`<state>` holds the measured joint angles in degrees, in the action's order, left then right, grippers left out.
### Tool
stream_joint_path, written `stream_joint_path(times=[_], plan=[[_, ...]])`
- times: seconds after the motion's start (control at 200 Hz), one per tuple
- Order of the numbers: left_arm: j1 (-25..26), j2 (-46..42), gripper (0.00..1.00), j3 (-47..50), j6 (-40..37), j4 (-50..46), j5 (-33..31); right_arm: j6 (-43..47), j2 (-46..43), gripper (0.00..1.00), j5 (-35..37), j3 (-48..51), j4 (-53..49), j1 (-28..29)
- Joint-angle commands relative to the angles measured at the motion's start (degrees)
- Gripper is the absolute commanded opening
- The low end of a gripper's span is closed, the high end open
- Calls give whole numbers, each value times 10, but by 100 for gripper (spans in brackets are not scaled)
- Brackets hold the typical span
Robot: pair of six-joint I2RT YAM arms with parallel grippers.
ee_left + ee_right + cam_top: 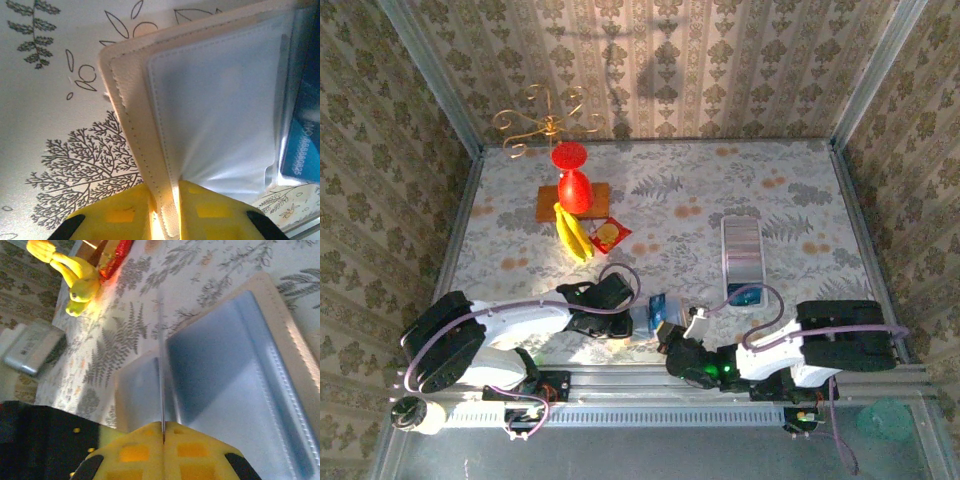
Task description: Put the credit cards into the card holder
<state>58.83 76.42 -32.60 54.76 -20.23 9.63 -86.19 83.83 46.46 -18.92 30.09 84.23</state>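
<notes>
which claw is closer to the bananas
Left. The left claw, clamped on the card holder, has the bananas beyond it and to its left; the right claw, pinching a credit card, is across the holder, farther right.

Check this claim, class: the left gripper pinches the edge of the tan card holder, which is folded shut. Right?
Wrong in one respect: the card holder is open, its clear sleeves showing, as the left wrist view shows. The left gripper does pinch its edge.

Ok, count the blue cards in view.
2. One blue card sits at the open card holder; the other card lies at the ribbed tray's near end. More may be hidden in the holder.
</notes>
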Motion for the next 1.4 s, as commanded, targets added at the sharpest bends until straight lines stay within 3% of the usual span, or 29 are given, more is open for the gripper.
stream_joint_path(times=[0.0, 0.07, 0.225, 0.38, 0.53, 0.66, 0.715, 0.945, 1.155, 1.395], plan=[[4, 23, 18, 20, -13, -30, 25, 8, -84, 0, 10, -13, -175, -11], [3, 23, 18, 19, -15, -32, 25, 64, -156, 0, -15, -28, -271, -34], [0, 21, 18, 18, -22, -29, 27, 343, -308, 0, -137, -126, -470, -139], [-2, 26, 18, 13, -31, -28, 32, 634, -411, 0, -295, -204, -572, -310], [-11, 29, 18, -1, -50, -40, 37, 956, -417, 0, -499, -269, -691, -472], [-12, 31, 18, -16, -61, -48, 46, 1166, -367, 0, -695, -335, -835, -638], [-14, 33, 18, -23, -68, -52, 48, 1243, -348, 0, -735, -347, -879, -691], [-24, 36, 19, -48, -78, -78, 63, 1484, -270, 0, -809, -351, -987, -826], [-40, 52, 19, -60, -84, -71, 84, 1517, -255, 0, -780, -299, -918, -840], [-42, 63, 19, -71, -93, -69, 96, 1563, -253, 0, -693, -252, -858, -849]])
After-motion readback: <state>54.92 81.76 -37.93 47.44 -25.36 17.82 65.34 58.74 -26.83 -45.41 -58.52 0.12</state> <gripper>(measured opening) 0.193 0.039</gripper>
